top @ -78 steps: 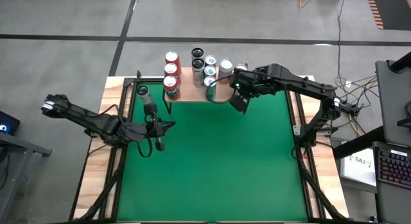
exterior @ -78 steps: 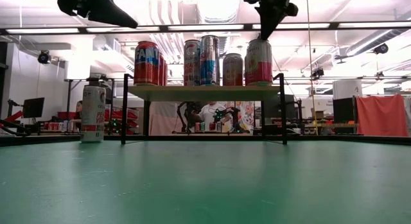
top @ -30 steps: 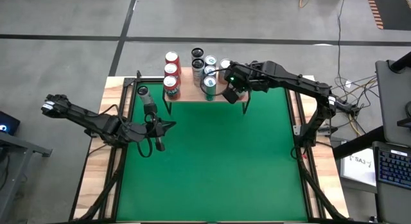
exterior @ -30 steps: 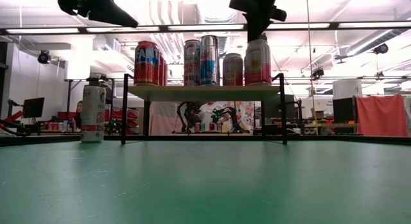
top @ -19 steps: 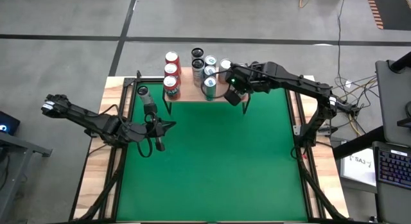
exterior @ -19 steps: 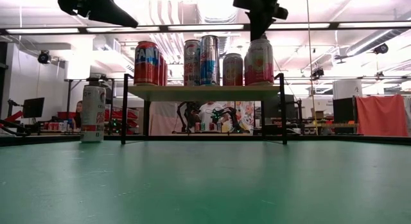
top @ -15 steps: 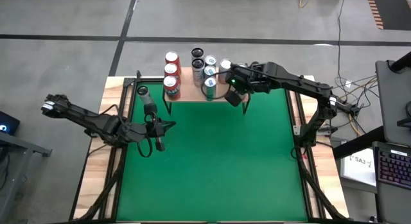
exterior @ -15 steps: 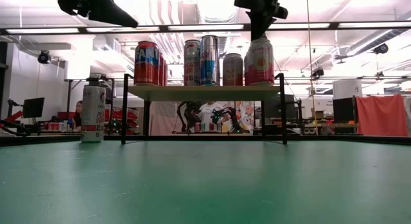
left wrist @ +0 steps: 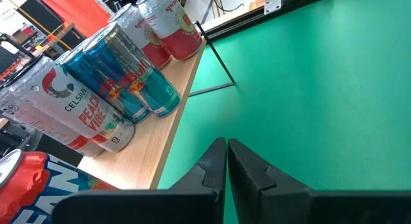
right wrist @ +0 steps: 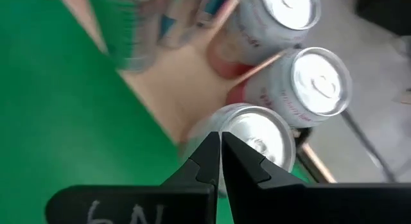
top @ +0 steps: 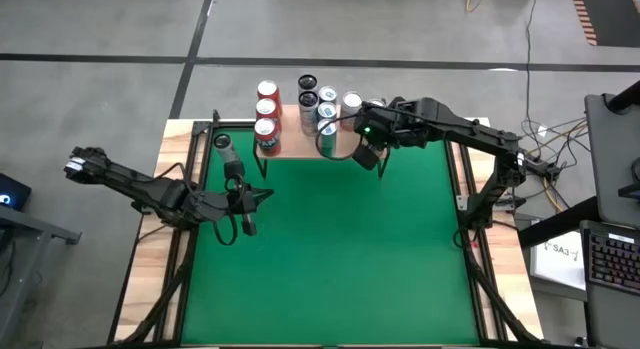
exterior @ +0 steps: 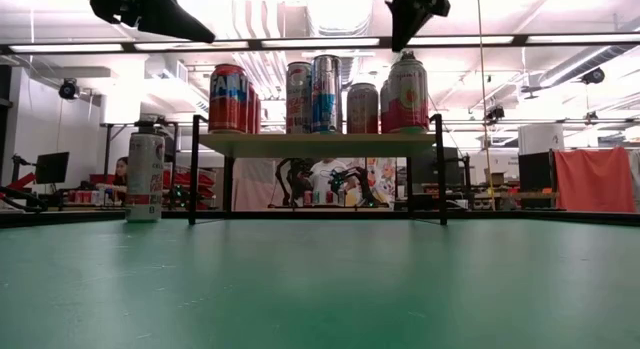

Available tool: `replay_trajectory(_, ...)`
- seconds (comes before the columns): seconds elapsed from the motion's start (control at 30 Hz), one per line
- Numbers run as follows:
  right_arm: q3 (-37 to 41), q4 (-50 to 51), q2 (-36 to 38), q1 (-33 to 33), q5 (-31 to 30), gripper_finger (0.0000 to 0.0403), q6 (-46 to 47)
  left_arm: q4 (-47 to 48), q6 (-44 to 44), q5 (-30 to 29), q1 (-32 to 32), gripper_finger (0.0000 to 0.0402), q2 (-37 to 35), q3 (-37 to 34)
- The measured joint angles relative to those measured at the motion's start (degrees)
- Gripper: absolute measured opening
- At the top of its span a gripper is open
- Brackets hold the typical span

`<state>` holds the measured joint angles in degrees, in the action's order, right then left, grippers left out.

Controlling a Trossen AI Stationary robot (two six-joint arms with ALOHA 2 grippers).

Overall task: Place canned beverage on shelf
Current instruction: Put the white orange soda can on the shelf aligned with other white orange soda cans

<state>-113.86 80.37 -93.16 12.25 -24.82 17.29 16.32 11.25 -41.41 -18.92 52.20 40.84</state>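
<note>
Celsius can (left wrist: 61, 115) — "PEACH VIBE" label

Grey concrete floor (top: 120, 29), ceiling strip lights (exterior: 320, 41), red-draped stand (exterior: 594, 179) behind.

Robotics lab: concrete floor (top: 120, 29), strip lights (exterior: 300, 41), monitors (exterior: 50, 167).

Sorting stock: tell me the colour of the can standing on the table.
White with red, the can; low view.
</note>
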Motion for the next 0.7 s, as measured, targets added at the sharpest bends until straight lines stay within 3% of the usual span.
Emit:
replay_trajectory(0.2, -2.74, 3.78, 0.06, 0.52, 12.23, 0.0009, 3.34, 0.0, 0.0, 0.0, 0.0, 0.0, 0.01, 0.0)
replay_trajectory(0.27, -2.41, 5.71, 0.06, 0.63, 13.81, 0.0009, 4.74, 0.0, 0.0, 0.0, 0.0, 0.0, -0.01, 0.0)
replay_trajectory(0.5, 0.47, 8.12, 0.02, 1.07, 12.68, 0.0009, 5.7, 0.02, 0.0, 0.0, 0.0, 0.0, 0.01, -0.07)
replay_trajectory(0.7, 1.04, 8.16, -0.26, 1.55, 6.87, 0.0009, 5.42, 0.02, 0.0, 0.0, 0.0, 0.0, 0.01, -0.09)
